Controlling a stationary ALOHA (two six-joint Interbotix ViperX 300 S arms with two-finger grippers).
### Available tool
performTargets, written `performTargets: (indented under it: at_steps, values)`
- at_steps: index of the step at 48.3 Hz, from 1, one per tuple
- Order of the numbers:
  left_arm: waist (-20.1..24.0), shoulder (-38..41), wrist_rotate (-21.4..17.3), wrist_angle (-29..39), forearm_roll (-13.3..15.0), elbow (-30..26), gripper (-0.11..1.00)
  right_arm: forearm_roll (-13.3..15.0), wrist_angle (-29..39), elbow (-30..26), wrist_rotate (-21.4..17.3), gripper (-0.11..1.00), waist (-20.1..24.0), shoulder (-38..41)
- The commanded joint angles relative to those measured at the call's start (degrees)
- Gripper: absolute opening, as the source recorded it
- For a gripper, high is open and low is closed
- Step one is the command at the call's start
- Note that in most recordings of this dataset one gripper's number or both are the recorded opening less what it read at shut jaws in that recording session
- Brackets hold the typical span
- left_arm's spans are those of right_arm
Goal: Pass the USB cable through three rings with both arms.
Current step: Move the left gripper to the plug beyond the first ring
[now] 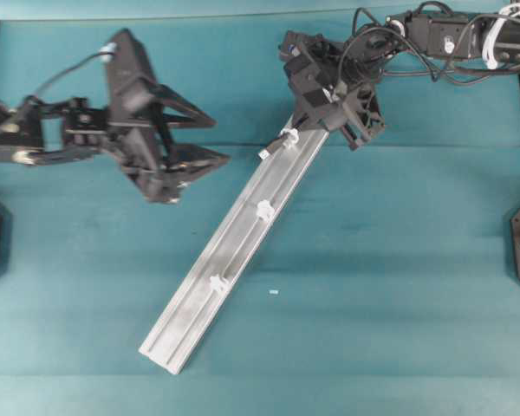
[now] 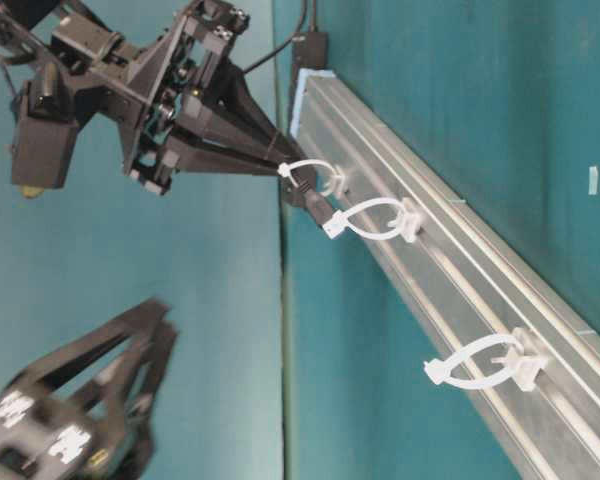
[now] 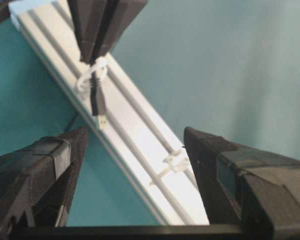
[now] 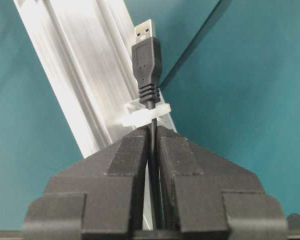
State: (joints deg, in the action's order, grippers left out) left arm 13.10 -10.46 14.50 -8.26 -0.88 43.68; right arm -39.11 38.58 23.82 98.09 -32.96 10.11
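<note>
Black USB cable [image 4: 151,107], thin with a silver-tipped plug, is pinched just behind the plug by the right end effector [image 4: 152,131], its fingers pressed together on the cord. The plug has cleared the first whitish translucent plastic ring [image 2: 315,175] at the far end of the long silver aluminium rail [image 1: 230,260]. The left end effector [image 3: 135,150] hovers spread wide above the green worktop [image 1: 399,286], pointing toward the rail. A clean handover likely needs it to close squarely on the plug body, before the second ring [image 2: 380,218].
</note>
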Motion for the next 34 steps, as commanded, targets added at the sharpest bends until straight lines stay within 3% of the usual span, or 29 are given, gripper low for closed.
performTargets:
  at_steps: [1, 20, 34]
  values:
    - [0.1, 5.6, 0.1, -2.3, -0.2, -1.7, 0.85, -0.6, 0.1, -0.2, 0.1, 0.10, 0.4, 0.1]
    - [1.1, 19.8, 0.1, -6.0, -0.2, -7.8, 0.86, -1.1, 0.0, -0.2, 0.1, 0.10, 0.4, 0.1]
    - [2.8, 23.5, 0.3, -5.9, -0.2, -11.0, 0.86, -1.1, 0.1, -0.1, 0.0, 0.10, 0.4, 0.1]
